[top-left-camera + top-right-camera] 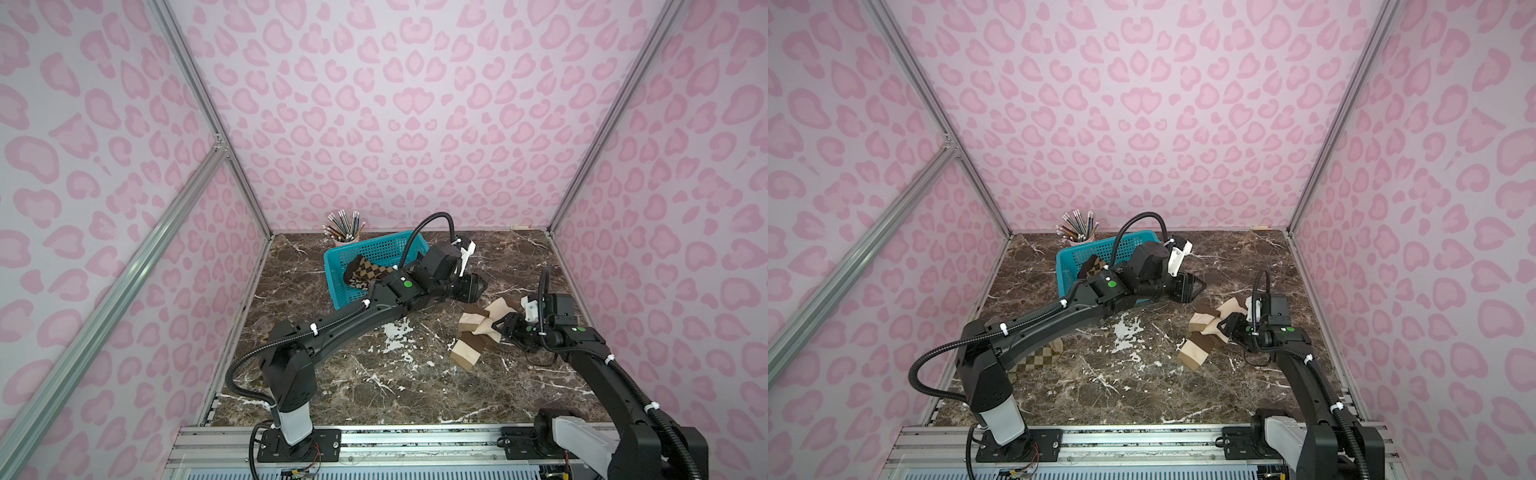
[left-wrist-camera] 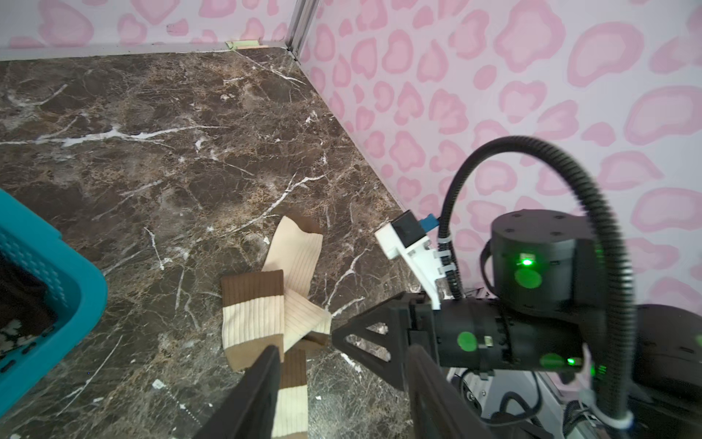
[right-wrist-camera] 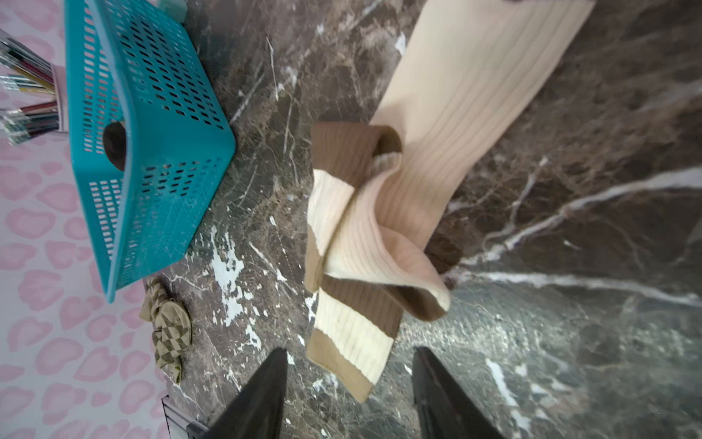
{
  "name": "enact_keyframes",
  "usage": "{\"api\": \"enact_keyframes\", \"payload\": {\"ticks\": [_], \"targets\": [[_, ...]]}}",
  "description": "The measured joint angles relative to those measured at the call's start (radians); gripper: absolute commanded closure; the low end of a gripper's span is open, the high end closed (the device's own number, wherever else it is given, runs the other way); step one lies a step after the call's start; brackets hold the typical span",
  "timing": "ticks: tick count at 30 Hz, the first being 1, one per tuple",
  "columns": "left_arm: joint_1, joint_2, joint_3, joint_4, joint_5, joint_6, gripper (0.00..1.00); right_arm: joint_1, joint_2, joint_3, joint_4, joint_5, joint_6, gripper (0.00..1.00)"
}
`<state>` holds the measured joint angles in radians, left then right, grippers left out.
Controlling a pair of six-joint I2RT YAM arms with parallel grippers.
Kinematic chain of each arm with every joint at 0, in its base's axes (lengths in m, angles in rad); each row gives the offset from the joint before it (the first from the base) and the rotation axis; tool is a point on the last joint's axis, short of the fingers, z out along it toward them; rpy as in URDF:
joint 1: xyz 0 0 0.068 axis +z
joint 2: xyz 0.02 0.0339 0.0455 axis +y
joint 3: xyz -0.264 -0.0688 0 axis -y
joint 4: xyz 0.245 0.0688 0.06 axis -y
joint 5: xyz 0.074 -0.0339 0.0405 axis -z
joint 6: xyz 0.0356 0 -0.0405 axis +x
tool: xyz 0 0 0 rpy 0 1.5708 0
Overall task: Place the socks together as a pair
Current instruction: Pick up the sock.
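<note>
Entry: cream ribbed socks with brown bands. We find two, crossed one over the other on the marble tabletop, right of centre.

- right gripper: just beside them, fingers spread, grasping nothing.
- left gripper: near them, likewise released and empty.

Further out we list:
- argyle sock, in the teal basket
- olive diamond-check socks
- pencil cup
</note>
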<state>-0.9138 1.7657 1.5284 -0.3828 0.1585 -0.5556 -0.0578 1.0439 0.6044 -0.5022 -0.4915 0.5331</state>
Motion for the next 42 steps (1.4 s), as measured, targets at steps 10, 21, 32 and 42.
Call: {"api": "enact_keyframes", "payload": {"ticks": [10, 21, 32, 42], "targets": [[0.005, -0.076, -0.108, 0.058, 0.008, -0.013, 0.42, 0.134, -0.021, 0.071, 0.053, -0.011, 0.053, 0.41], [0.011, -0.201, -0.190, 0.058, -0.034, 0.000, 0.42, 0.249, 0.156, 0.087, 0.113, 0.000, 0.262, 0.45], [0.042, -0.297, -0.280, 0.030, -0.069, 0.006, 0.42, 0.227, 0.323, 0.095, 0.187, 0.029, 0.282, 0.50], [0.085, -0.330, -0.307, 0.020, -0.079, 0.006, 0.42, 0.212, 0.418, 0.150, 0.221, 0.053, 0.281, 0.56]]}}
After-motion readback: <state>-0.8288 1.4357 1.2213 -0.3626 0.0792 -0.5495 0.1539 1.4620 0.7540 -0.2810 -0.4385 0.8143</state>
